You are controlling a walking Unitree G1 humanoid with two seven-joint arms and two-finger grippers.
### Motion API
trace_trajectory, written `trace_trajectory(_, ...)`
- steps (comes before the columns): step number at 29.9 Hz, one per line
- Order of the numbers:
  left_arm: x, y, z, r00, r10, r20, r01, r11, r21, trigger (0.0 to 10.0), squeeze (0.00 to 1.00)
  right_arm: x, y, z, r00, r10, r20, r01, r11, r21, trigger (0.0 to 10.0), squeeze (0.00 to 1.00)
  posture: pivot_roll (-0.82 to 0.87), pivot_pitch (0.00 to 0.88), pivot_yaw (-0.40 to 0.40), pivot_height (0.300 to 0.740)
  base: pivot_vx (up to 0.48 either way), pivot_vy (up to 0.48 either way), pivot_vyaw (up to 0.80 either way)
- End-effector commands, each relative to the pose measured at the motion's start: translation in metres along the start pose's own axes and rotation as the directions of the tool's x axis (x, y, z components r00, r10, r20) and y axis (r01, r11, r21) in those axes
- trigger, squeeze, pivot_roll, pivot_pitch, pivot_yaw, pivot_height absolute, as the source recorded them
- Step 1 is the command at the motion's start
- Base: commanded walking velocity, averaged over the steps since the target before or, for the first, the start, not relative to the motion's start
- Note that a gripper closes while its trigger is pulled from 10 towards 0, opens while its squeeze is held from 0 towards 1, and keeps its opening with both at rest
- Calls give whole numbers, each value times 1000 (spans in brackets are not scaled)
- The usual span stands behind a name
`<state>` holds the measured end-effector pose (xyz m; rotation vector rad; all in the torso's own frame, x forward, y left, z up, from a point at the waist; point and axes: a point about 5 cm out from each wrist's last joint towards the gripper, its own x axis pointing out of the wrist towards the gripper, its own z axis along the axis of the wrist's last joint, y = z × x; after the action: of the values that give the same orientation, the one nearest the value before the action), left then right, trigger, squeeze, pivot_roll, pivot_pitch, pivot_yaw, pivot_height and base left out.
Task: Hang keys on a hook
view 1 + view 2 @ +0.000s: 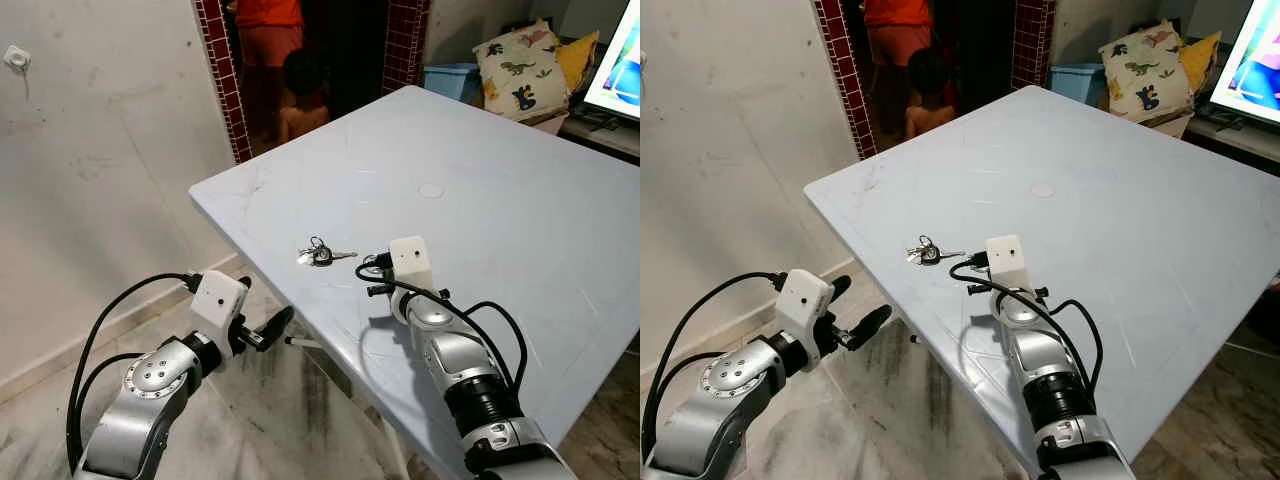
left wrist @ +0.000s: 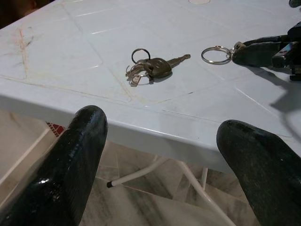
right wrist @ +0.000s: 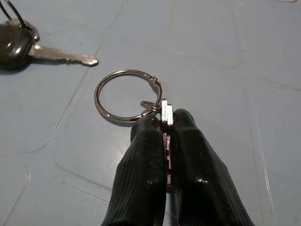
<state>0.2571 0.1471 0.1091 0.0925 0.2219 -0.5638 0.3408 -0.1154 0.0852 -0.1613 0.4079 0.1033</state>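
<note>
Table [image 1: 520,200]: keys [image 1: 322,254] beside right tool [image 3: 165,123]

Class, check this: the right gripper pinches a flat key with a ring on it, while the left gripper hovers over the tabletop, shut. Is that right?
Not quite. The left gripper is open, off the table edge, as the left wrist view shows. The right gripper does pinch the flat key with its ring.

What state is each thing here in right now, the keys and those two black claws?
Key bunch: lying flat on the white table, untouched.
Key with large ring: pinched on edge, ring resting on the table.
Right gripper: fingers shut on that key.
Left gripper: fingers open, off the table's edge.
</note>
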Motion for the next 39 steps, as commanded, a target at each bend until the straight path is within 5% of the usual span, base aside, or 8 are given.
trace_trajectory(1, -2, 6, 2, 999, 34, 7, -34, 999, 18, 10000, 0, -2, -2, 12, 998, -5, 66, 3, 999, 38, 0, 0, 68, 0, 88, 740, 0, 0, 0)
trace_trajectory(7, 2, 12, 8, 991, 117, 60, -118, 993, 15, 10000, 0, -13, -6, 41, 961, 11, 277, -38, 995, 94, 0, 0, 57, 0, 85, 740, 0, 0, 0)
trace_trajectory(18, -3, 18, 12, 955, 270, 122, -270, 963, -18, 10000, 0, -30, -9, 50, 931, 40, 363, -80, 992, 94, 549, 0, 38, 0, 74, 740, 0, 0, 0)
trace_trajectory(20, -4, 20, 15, 945, 298, 136, -298, 954, -17, 10000, 0, -37, -8, 51, 925, 52, 377, -87, 993, 75, 2353, 0, 31, 0, 71, 740, 0, 0, 0)
trace_trajectory(21, -5, 22, 16, 939, 315, 139, -315, 949, -22, 10000, 0, -39, -8, 52, 923, 57, 380, -89, 994, 67, 7294, 0, 27, 0, 69, 740, 0, 0, 0)
trace_trajectory(22, -6, 25, 17, 927, 346, 144, -347, 938, -22, 10000, 0, -43, -7, 52, 920, 71, 385, -101, 993, 60, 10000, 0, 24, 0, 67, 740, 0, 0, 0)
trace_trajectory(39, -19, 27, 14, 883, 449, 136, -447, 894, -45, 10000, 0, -75, -21, 36, 936, -19, 352, -30, 991, 134, 10000, 0, -6, 0, 60, 740, 0, 0, 0)
